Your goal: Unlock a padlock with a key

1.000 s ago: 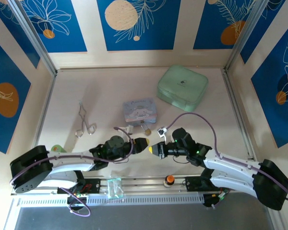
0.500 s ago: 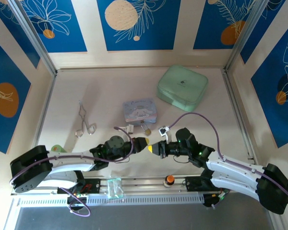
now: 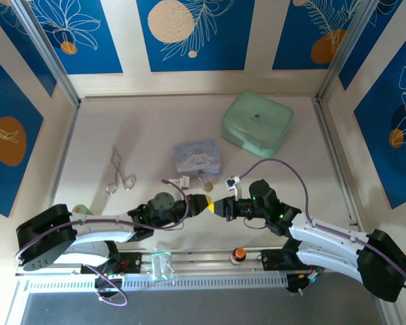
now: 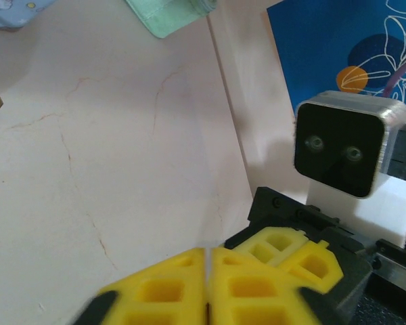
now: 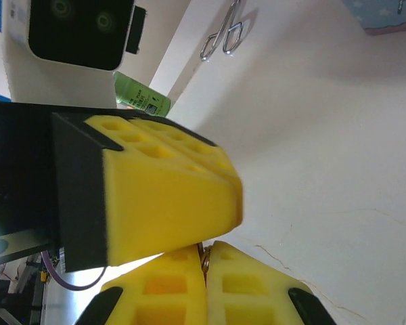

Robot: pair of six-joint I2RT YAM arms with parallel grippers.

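The right gripper [image 3: 219, 206] is seen with its yellow pads [image 5: 250, 291] pressed together. A small gold-brown sliver, taken to be the key [image 5: 204, 256], is pinched at their tips (too little of it is exposed for its shape to be read). The left gripper [image 3: 204, 202] is set tip to tip against the right one, low over the table [image 3: 149, 135]. In its own wrist view its pads [image 4: 162, 291] are closed to a hairline seam; whether the key is also caught between them cannot be told. In the right wrist view the left gripper's yellow finger is shown just above the key, touching it or very nearly so. The padlock [image 3: 206, 183] is found lying on the table just in front of the blue cartoon box [image 3: 197, 155], near the meeting tips but apart from them. The silver tongs [image 3: 117, 172] are laid well to the left, and a mint case [image 3: 257, 124] is set beyond the box.
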